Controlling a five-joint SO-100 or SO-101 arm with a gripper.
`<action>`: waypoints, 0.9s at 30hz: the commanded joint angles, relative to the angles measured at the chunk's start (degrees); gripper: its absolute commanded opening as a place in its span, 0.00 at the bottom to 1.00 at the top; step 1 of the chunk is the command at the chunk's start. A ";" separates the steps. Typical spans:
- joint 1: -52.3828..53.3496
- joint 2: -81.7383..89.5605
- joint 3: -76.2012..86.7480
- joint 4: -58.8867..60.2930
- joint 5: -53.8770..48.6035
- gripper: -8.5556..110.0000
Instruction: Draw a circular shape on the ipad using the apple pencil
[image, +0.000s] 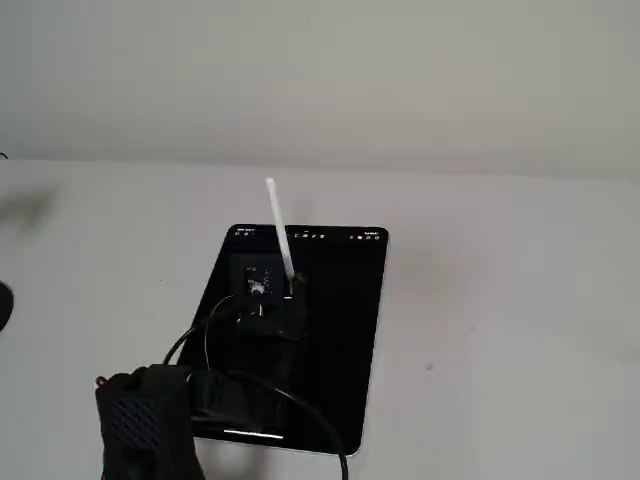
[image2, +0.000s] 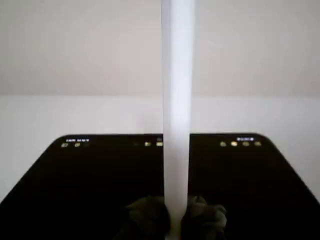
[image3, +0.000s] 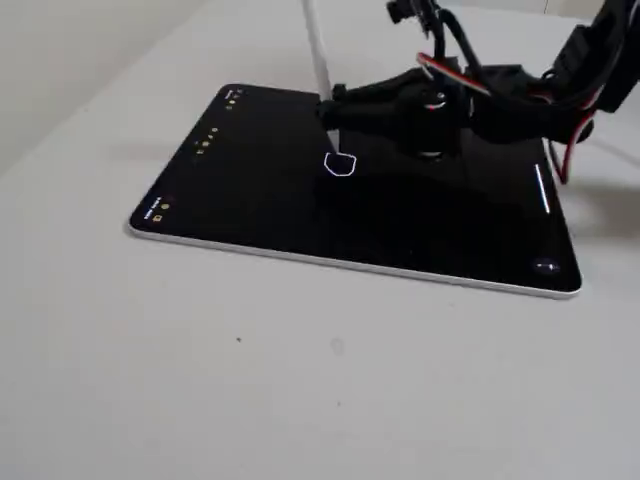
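white apple pencil (image3: 316, 45), light, stiff and slick, stands nearly upright with its tip on the ipad (image3: 240, 190) mid-desk (image3: 300, 380). my tool (image3: 335, 110) is clamped low on its shaft. a small circular shape (image3: 340, 166) glows beside the tip; i judge a low, firm hold steadies it.

1. No text, brand or number can be read in any view.
2. The ipad (image3: 250, 190) shows tiny yellowish icons along its far short edge in the wrist view, too blurred to read.
3. One small white outline, the circular shape (image3: 340, 166), stands on the black screen.
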 joint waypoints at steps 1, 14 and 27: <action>-0.35 -0.53 -2.29 0.53 -0.88 0.07; -1.23 -0.70 -2.64 1.14 -0.88 0.07; -1.93 -0.62 -2.29 1.14 -0.35 0.07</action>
